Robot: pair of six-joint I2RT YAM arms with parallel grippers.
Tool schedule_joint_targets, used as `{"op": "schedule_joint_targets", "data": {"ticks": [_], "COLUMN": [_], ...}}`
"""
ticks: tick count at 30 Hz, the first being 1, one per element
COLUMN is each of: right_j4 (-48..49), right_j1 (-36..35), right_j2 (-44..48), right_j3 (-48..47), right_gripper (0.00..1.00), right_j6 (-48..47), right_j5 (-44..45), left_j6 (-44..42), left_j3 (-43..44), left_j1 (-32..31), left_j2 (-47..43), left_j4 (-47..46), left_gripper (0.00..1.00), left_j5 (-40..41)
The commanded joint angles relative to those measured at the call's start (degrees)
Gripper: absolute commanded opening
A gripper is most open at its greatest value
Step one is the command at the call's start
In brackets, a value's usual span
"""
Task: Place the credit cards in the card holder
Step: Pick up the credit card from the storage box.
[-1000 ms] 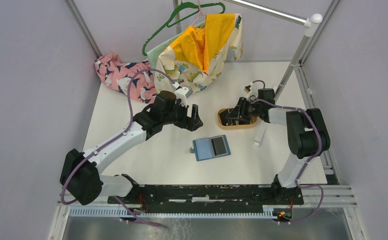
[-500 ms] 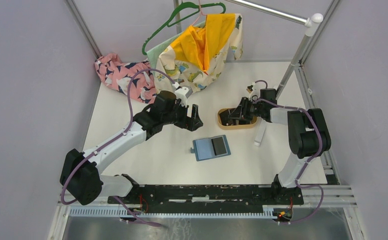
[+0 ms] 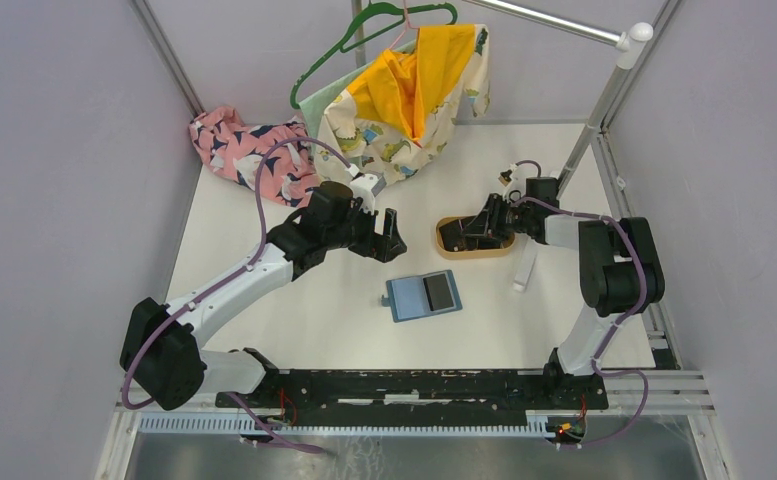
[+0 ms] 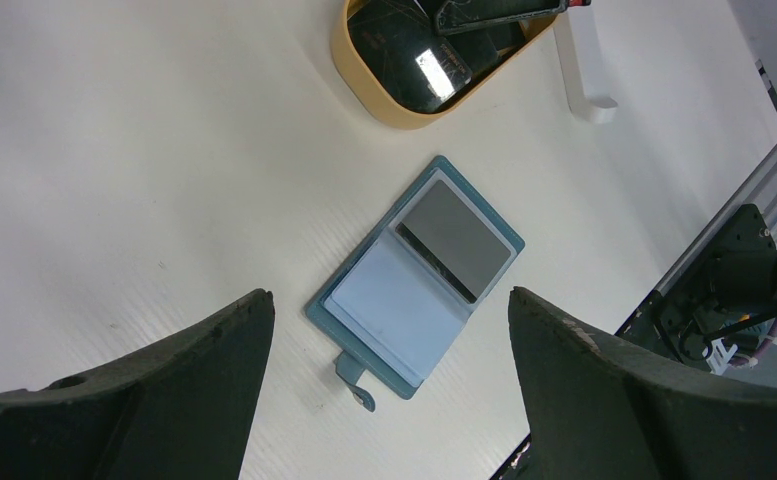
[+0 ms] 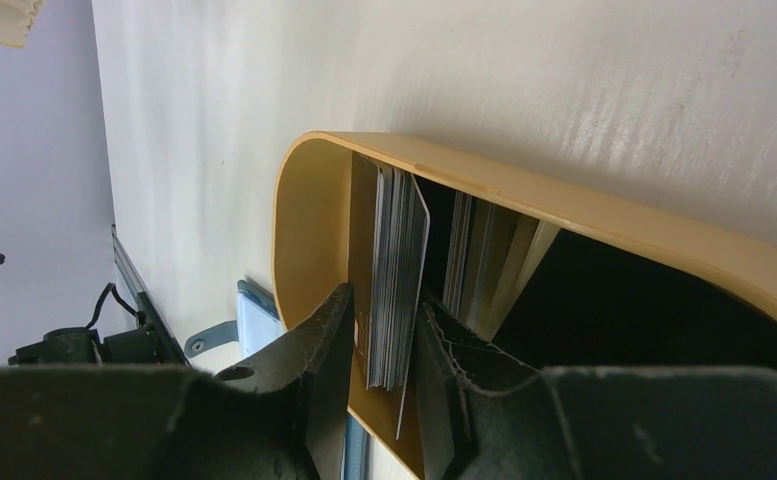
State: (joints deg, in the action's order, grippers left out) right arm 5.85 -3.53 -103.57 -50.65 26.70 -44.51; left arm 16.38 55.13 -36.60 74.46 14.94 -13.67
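Straddling a stack of credit cards stood on edge, the right gripper sits inside the wooden tray. The card holder lies open and flat on the table, near-left of the tray, its long axis roughly crosswise. The left gripper, spread wide and empty, hovers nearer to it.

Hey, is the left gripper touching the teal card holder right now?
Apart. The top view shows bare table between the left gripper and the card holder; the left wrist view shows it lying clear of both open fingers.
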Motion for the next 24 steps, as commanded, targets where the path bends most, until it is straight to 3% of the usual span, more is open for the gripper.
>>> {"op": "schedule_joint_targets", "data": {"ticks": [1, 8, 19, 24], "right_j4": [0.6, 0.0, -1.0, -1.9], "right_j1": [1.0, 1.1, 2.5, 2.4], "right_j2": [2.1, 2.6, 4.2, 5.7], "right_j3": [-1.0, -1.1, -0.9, -2.0], "right_gripper": [0.33, 0.26, 0.05, 0.02], "right_j6": [-0.8, -1.7, -4.2, -7.4], "right_j5": [0.1, 1.6, 5.6, 5.8], "left_j6": [-2.7, -2.7, -2.7, -2.6], "left_j3": [2.4, 2.4, 2.4, 2.4], "left_j1": [0.2, 0.2, 0.2, 0.2], "left_j2": [-0.4, -0.4, -0.4, -0.4], "left_j4": [-0.4, -0.4, -0.4, -0.4], "left_gripper": [0.92, 0.92, 0.92, 0.92], "left_j5": [-0.6, -0.6, -0.7, -0.9]}}
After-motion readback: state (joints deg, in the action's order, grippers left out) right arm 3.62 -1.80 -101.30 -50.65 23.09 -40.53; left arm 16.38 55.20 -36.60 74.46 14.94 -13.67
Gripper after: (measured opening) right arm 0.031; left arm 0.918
